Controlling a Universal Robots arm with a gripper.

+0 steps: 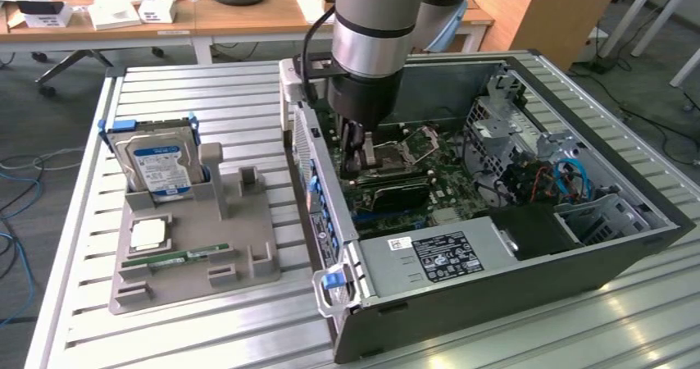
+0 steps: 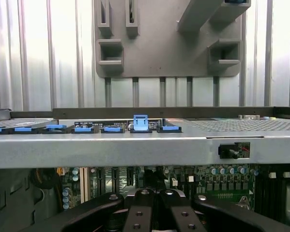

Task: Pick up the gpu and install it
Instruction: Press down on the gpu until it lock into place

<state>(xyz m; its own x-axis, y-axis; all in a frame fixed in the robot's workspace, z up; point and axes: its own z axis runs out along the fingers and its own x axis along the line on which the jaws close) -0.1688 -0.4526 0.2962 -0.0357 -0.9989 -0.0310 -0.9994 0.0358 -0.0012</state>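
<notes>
gpu inside the open case, centre of the frame
the gpu (image 1: 396,193) is a thin black rectangular card, standing on edge on the green board just below the square socket, long side running left to right; whether it is fully seated cannot be told.

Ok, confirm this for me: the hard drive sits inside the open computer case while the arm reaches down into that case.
Not quite. The hard drive stands in the grey holder, to the exterior view's left of the computer case, not inside it. The exterior view shows this. The arm does reach down into the case.
</notes>
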